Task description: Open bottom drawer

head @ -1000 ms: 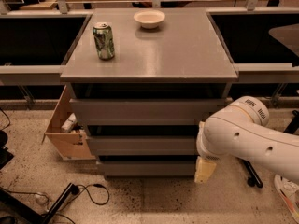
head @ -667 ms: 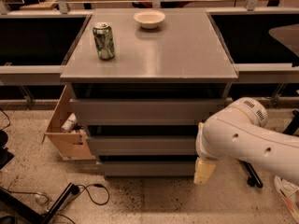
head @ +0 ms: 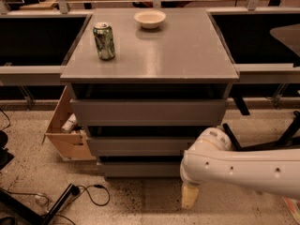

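Just off the closed bottom drawer's [head: 140, 168] right end hangs the gripper [head: 190, 197], its jaws gaping wide.

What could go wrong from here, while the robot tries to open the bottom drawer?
1. The bottom drawer has a flat front with no handle, and the gripper hangs in front of its right end, near the floor; it may slip off.
2. The middle drawer just above looks alike; the gripper could catch it instead.
3. A hard tug might tip the green can on top.
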`<act>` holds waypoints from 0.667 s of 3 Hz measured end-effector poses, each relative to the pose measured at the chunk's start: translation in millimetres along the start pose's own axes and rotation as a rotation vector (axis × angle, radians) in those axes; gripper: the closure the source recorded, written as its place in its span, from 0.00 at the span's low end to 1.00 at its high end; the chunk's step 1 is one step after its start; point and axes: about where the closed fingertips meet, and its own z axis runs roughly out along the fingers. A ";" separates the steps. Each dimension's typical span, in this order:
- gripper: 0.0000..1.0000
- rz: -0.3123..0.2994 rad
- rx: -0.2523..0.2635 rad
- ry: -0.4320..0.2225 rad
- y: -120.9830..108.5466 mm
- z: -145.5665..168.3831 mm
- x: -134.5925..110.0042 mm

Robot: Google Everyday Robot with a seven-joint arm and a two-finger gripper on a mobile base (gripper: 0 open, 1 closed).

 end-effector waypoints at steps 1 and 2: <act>0.00 -0.017 -0.046 0.077 19.0 84.0 12.1; 0.00 -0.070 0.020 0.114 -33.6 160.4 39.3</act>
